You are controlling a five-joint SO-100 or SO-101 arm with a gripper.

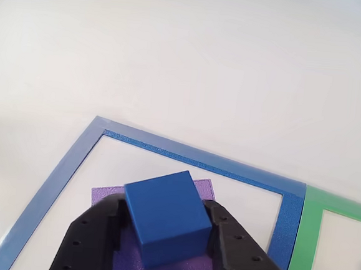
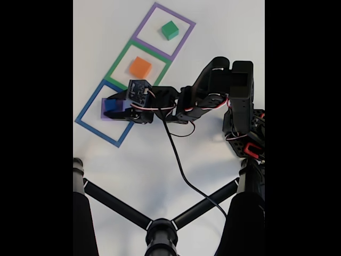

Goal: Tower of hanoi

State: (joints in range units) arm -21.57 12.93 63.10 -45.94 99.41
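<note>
The gripper [image 1: 162, 249] is clasping the blue cube [image 1: 167, 218] between its jaws over the purple block [image 1: 202, 190]; keeping it level and centred is advisable.

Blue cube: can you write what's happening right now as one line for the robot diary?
gripper: shut on blue cube | over purple block | inside blue frame | orange cube, green cube: own frames

- bare table [image 2: 213, 32] lies open right of the three frames.
- the orange cube [image 2: 140, 67] and green cube [image 2: 170, 30] occupy their frames.
- tripod legs [image 2: 112, 202] block the near side.
</note>
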